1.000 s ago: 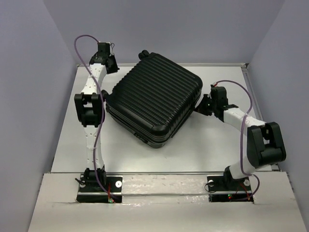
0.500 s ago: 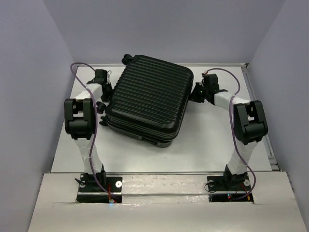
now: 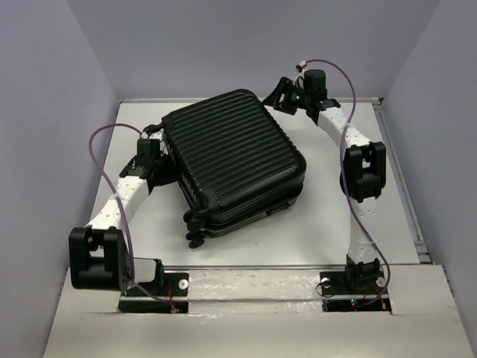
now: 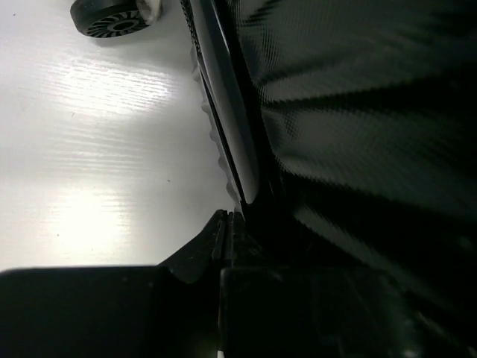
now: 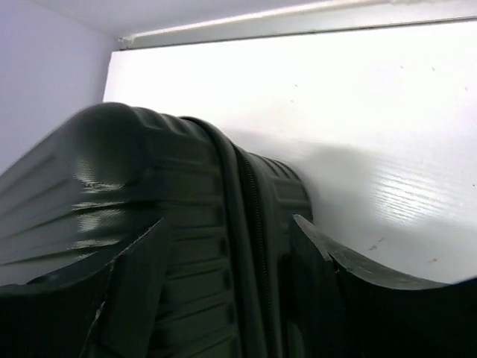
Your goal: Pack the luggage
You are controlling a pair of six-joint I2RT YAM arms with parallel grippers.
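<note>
The luggage, a large black ribbed hard-shell suitcase, lies flat and closed in the middle of the white table, its small wheels at both left corners. My left gripper is shut and presses against the suitcase's left edge. In the left wrist view its closed tips touch the seam of the luggage, with one wheel at the top left. My right gripper is open at the far right corner. In the right wrist view its fingers straddle the zip seam of the luggage.
Lilac walls enclose the table on the left, back and right. A raised rail runs along the right edge. Both arm bases sit on the near ledge. Bare white table shows in front of the suitcase.
The luggage has turned counter-clockwise, its wheels swinging from the far left to the left side. My left arm has drawn back toward me. My right arm has reached to the far corner and opened.
</note>
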